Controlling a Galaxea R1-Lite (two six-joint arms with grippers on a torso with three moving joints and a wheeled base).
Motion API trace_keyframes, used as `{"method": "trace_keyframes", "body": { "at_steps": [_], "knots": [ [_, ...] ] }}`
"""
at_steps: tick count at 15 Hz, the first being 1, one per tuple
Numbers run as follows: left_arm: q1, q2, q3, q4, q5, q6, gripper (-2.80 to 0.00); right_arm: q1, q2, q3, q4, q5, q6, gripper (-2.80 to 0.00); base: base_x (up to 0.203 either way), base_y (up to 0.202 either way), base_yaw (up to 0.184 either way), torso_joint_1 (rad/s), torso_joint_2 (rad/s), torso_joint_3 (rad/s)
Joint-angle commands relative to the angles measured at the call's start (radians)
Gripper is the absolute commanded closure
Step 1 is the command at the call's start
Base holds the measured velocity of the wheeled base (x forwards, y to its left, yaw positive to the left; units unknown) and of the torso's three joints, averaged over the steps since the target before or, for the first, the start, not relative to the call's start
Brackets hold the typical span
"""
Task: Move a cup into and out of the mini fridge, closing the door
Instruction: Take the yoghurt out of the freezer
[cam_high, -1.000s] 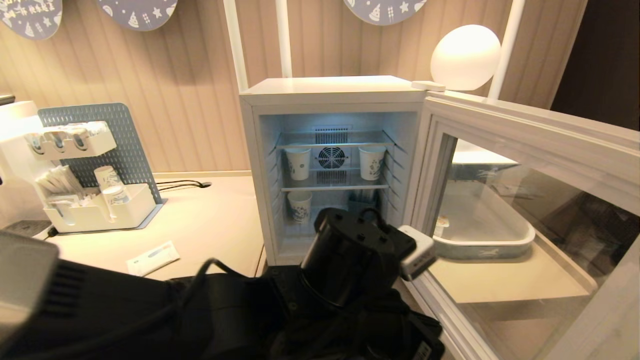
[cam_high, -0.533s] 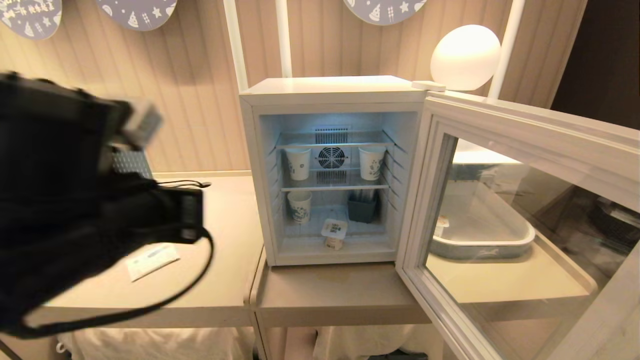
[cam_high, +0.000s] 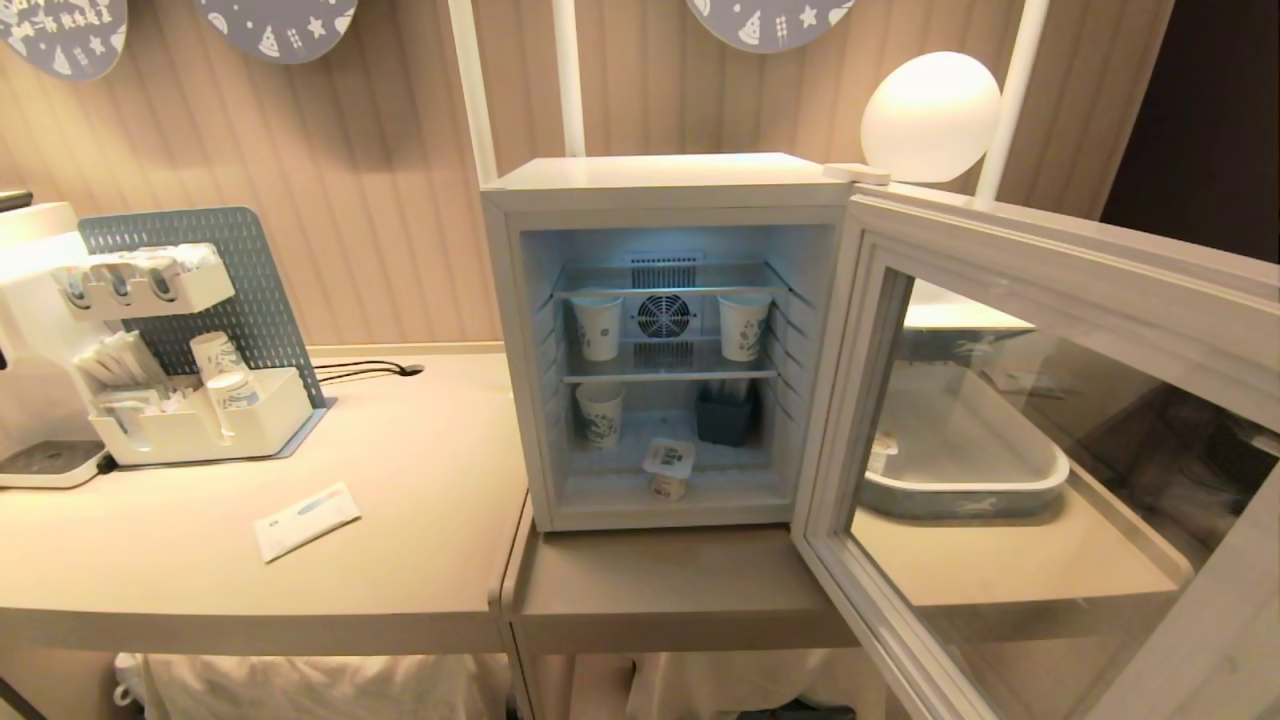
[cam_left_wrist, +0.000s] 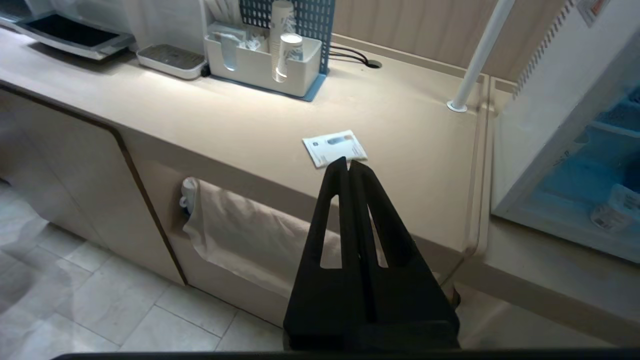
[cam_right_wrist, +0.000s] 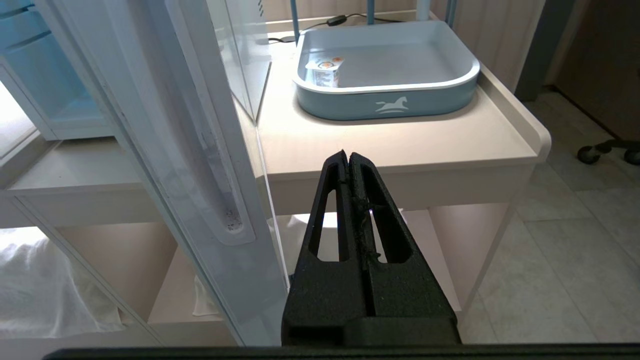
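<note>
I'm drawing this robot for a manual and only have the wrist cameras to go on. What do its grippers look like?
Both look alike. The left gripper and the right gripper are matte black, each with two long fingers tapering from a broad boxy base to a narrow tip. Every finger has a long slot cut through it. The right one's inner edges look rough. No cables or markings show.

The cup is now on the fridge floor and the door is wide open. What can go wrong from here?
1. The cup stands near the front edge of the fridge floor; a careless reach may tip it.
2. The open door stands between the fridge and the tray; an arm swinging past may strike its glass.
3. A similar pot sits in the tray and may be taken by mistake.
</note>
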Motion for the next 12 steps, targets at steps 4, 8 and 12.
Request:
{"method": "trace_keyframes", "body": {
  "at_steps": [4, 8, 12],
  "knots": [
    [0.116, -0.425, 0.285, -0.014, -0.387, 0.123, 0.0, 0.0, -0.001, 0.0, 0.0, -0.001, 0.0, 0.0, 0.0, 0.0, 0.0, 0.0, 0.0, 0.0],
    [0.122, -0.492, 0.777, -0.557, -0.48, 0.26, 0.0, 0.0, 0.001, 0.0, 0.0, -0.001, 0.0, 0.0, 0.0, 0.0, 0.0, 0.0, 0.0, 0.0],
    [0.124, -0.512, 0.912, -0.537, -0.52, 0.262, 0.0, 0.0, 0.0, 0.0, 0.0, -0.001, 0.0, 0.0, 0.0, 0.0, 0.0, 0.0, 0.0, 0.0]
  ]
}}
